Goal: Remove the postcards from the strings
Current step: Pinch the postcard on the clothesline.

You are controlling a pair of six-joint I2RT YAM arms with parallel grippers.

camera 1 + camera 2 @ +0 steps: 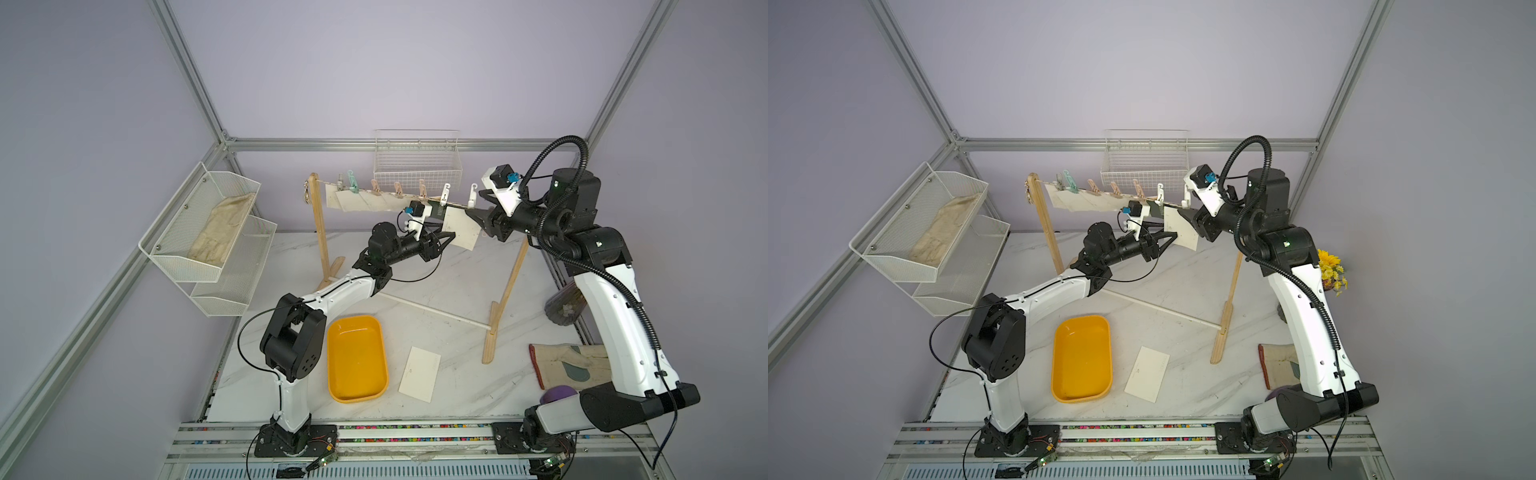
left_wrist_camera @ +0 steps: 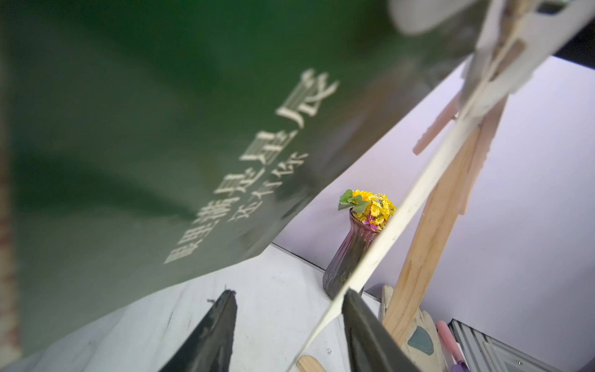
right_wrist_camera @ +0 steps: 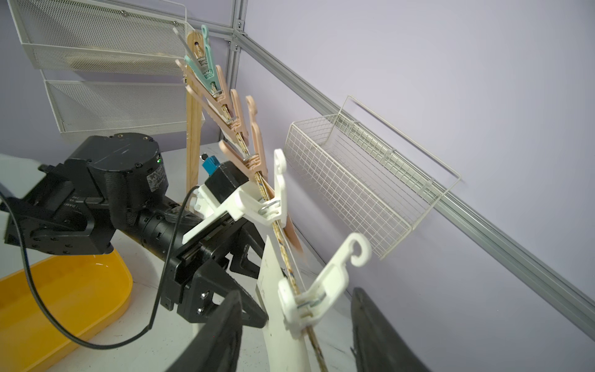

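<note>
In both top views the left arm rises from the front rail with its elbow bent. The left fingers (image 1: 444, 241) are spread about the lower corner of a white postcard (image 1: 460, 227) hanging from the string (image 1: 325, 180). The right arm arches high and points in from the opposite side, with the right fingers (image 1: 473, 216) at that card's top.

The string spans two wooden posts (image 1: 320, 232) standing on a white marble table (image 1: 415, 270), with lilac walls behind. Seven pegs (image 1: 422, 188) sit on the line: one grey, one teal, three pink and two white. One dark green postcard (image 1: 436, 210) hangs beside the white one. Further along are overlapped pale cards (image 1: 361, 201), their number unclear. One loose postcard (image 1: 419, 374) lies flat beside one yellow tray (image 1: 357, 357).

In the left wrist view the fingers stand apart, released, and the white postcard's edge touches only one of them. The green card fills most of the frame.

In the right wrist view the fingers are parted on either side of the end peg (image 3: 309, 299), which is clipped over card and string, and they grasp nothing.
</note>
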